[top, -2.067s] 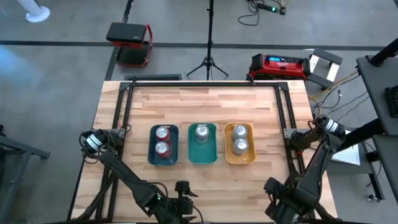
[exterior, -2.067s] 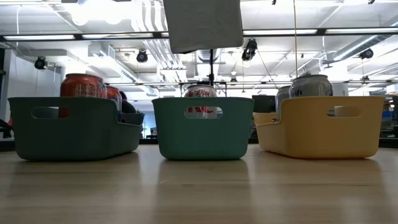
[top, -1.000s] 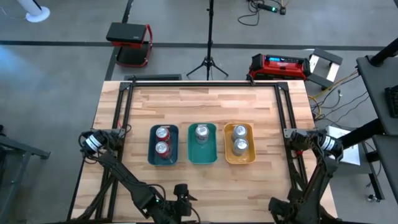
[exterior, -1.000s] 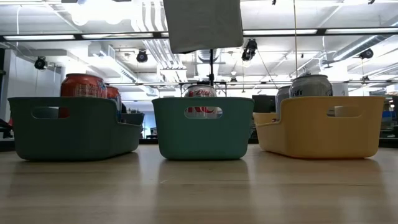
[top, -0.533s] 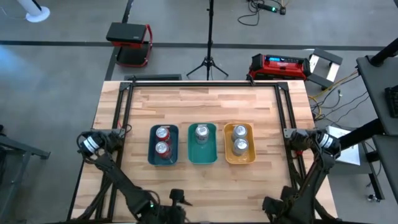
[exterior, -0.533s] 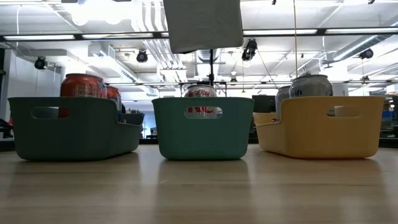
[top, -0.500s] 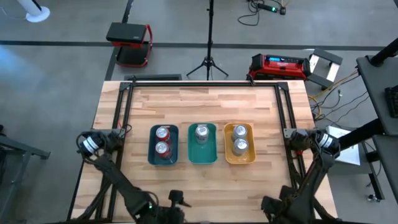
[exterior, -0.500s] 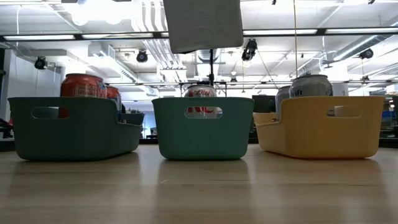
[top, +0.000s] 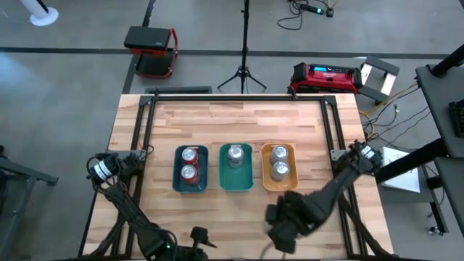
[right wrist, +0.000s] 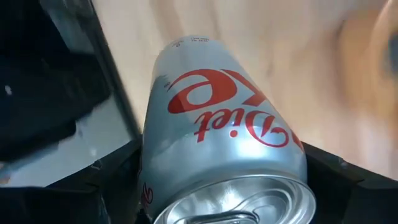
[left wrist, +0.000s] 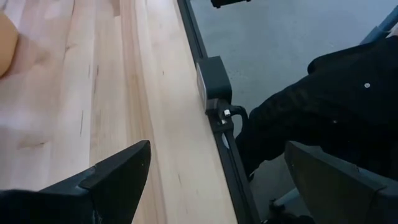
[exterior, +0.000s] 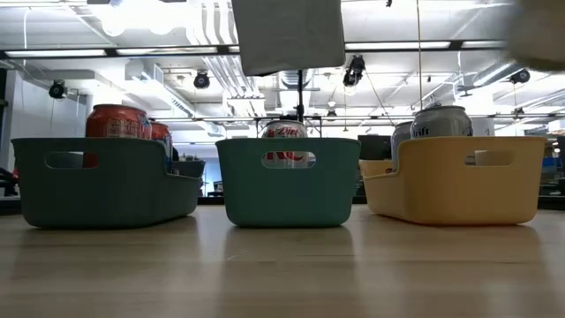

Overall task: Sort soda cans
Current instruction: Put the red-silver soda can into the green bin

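The right gripper pinches a silver Diet Coke can between its two fingers over the table's near edge, in front of the yellow tray; the can's long axis runs straight out from the wrist, shiny top toward the camera. The left gripper waits spread wide at the near left edge. Two red cans stand upright in the dark teal tray, one silver can in the middle teal tray, and two in the yellow.
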Controlling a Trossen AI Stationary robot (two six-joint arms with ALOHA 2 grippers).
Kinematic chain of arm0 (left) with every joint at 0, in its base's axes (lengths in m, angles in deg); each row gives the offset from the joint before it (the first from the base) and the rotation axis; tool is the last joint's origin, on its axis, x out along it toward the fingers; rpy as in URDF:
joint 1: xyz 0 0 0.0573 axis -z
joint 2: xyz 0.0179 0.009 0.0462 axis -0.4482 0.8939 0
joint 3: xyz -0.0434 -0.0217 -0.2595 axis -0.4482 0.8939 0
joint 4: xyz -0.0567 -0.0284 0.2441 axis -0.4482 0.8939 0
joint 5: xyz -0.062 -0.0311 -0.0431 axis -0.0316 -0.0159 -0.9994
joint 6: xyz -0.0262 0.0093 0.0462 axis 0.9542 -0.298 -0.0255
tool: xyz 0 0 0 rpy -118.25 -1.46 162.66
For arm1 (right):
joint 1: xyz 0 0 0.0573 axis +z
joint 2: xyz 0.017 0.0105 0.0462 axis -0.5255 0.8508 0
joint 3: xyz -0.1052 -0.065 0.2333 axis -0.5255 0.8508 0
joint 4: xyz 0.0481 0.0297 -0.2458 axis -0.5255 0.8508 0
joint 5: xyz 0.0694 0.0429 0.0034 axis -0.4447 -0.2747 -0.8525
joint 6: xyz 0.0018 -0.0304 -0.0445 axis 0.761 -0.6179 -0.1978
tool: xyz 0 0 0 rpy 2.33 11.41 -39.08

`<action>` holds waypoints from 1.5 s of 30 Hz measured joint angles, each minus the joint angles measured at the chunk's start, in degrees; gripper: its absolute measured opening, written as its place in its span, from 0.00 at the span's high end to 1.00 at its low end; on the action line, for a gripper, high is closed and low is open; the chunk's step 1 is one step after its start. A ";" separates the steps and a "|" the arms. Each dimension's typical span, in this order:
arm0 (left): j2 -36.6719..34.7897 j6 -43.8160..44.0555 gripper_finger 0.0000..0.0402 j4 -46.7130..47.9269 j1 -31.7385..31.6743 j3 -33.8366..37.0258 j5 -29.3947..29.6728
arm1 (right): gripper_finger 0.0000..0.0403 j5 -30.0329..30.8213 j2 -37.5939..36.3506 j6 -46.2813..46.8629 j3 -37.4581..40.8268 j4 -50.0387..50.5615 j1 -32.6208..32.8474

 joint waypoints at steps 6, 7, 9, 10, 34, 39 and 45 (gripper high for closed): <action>0.00 0.02 0.12 0.16 0.00 0.00 0.00 | 0.22 8.94 0.45 -9.00 -7.13 -0.02 -8.20; 0.00 0.03 0.12 0.25 0.00 0.00 0.00 | 0.22 9.28 0.47 -8.85 -7.91 -0.02 -9.84; -0.02 0.07 0.12 0.52 0.00 0.00 0.00 | 0.21 9.86 0.49 -7.23 -8.77 -0.04 -12.98; -0.02 0.16 0.12 0.50 0.00 0.00 0.00 | 0.21 10.22 0.52 -5.97 -8.88 0.00 -14.57; -0.10 2.43 0.12 1.21 -0.11 0.00 0.07 | 0.23 3.52 6.11 -5.84 -0.04 -10.14 -31.66; -0.11 2.86 0.12 1.48 -0.11 0.00 0.04 | 0.20 1.40 8.58 -7.13 -0.35 -11.66 -33.15; -0.11 3.06 0.12 1.76 -0.11 0.00 0.03 | 0.21 -0.35 10.39 -8.37 -0.81 -11.54 -33.69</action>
